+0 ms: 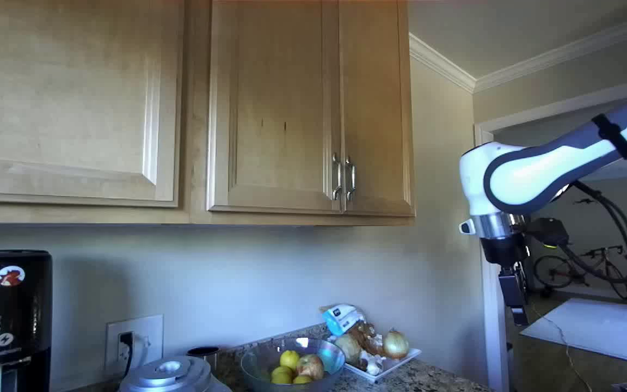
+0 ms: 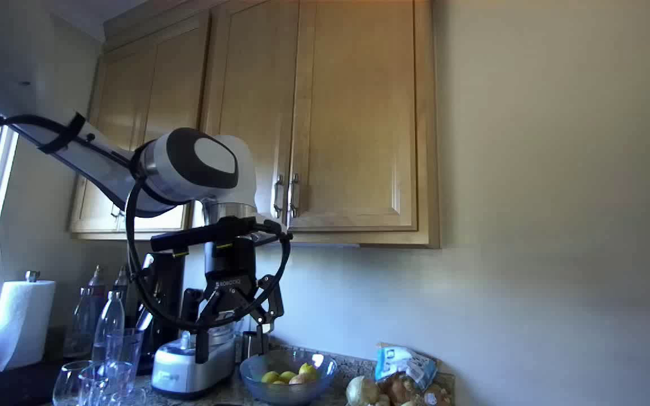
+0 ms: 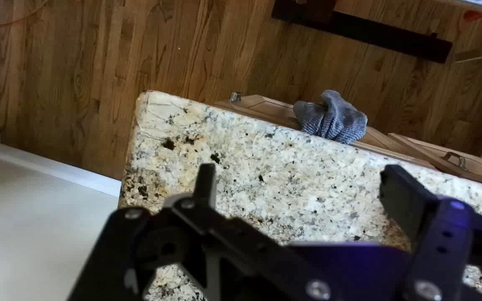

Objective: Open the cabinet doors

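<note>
Tall light honey-wood raised-panel cabinet doors (image 1: 308,120): up high, both closed, meeting edge to edge. White and dark-grey jointed arm (image 1: 531,179) stands well apart from them, so I read this as approach not yet begun. See-through round fruit bowl (image 2: 280,393) sits low beneath the doors; I'd lift first, then move in, to keep off it. Black two-fingered hand (image 3: 299,169) is spread wide, nothing between the fingers, tips down. Wrong attitude for this: I'd pitch it up until the tips face the wood, fingers side by side rather than one above the other. Target: slim vertical silver bar handles (image 1: 338,177), low on the doors at the meeting edges, just beside each other. Full spread would likely knock the neighbour, so I'd narrow before going in. Then one finger into the gap between the bars, squeeze, check the hold, and pull slowly along the hinge arc; a straight tug would probably bind or slip off. Repeat on the second bar.
</note>
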Controlling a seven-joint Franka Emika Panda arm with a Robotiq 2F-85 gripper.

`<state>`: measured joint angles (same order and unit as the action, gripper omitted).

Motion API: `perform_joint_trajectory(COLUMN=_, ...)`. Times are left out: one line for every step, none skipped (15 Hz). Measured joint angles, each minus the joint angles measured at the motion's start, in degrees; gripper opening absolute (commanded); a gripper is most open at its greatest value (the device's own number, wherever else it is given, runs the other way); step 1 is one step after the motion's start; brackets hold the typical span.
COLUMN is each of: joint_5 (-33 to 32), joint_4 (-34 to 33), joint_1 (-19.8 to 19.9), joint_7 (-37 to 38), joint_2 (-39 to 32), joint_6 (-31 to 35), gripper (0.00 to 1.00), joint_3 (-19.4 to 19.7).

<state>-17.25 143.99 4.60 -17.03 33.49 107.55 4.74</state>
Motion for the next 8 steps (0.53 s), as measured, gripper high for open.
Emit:
perform_joint_trajectory(joint_5=0.0, joint_4=0.0, joint_1=0.0, joint_7=0.0, joint_2=0.0, joint_6=0.0, gripper=1.0, joint_3=0.0)
perform_joint_trajectory(joint_5=0.0, joint_4=0.0, joint_1=0.0, joint_7=0.0, joint_2=0.0, joint_6=0.0, gripper=1.0, joint_3=0.0)
perform_joint_trajectory(joint_5=0.0, joint_4=0.0, joint_1=0.0, joint_7=0.0, joint_2=0.0, joint_6=0.0, gripper=1.0, joint_3=0.0)
perform_joint_trajectory(joint_5=0.0, joint_4=0.0, joint_1=0.0, joint_7=0.0, joint_2=0.0, joint_6=0.0, gripper=1.0, joint_3=0.0)
perform_joint_trajectory(joint_5=0.0, joint_4=0.0, joint_1=0.0, joint_7=0.0, joint_2=0.0, joint_6=0.0, gripper=1.0, joint_3=0.0)
perform_joint_trajectory(joint_5=0.0, joint_4=0.0, joint_1=0.0, joint_7=0.0, joint_2=0.0, joint_6=0.0, gripper=1.0, joint_3=0.0)
perform_joint_trajectory(joint_5=0.1, joint_4=-0.1, joint_1=-0.1, joint_7=0.1, joint_2=0.0, joint_6=0.0, gripper=1.0, joint_3=0.0)
perform_joint_trajectory(joint_5=0.3, joint_4=-0.2, joint_1=-0.2, joint_7=0.3, joint_2=0.0, joint_6=0.0, gripper=1.0, joint_3=0.0)
